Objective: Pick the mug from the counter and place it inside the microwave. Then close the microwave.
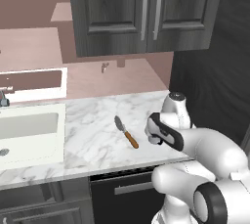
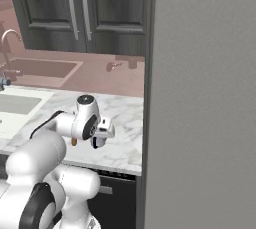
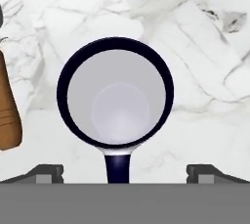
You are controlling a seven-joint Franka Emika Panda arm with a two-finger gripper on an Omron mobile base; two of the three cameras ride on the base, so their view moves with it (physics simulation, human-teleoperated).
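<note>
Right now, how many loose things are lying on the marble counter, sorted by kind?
Mugs: 1, the mug upright and empty, under the open pincer.
Spatulas: 1, the spatula with a brown handle, beside the mug.
Total: 2 on the counter.

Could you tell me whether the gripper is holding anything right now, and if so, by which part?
Nothing is held. The gripper is open above the mug, its fingers spread wide to either side and clear of the rim and handle.
</note>
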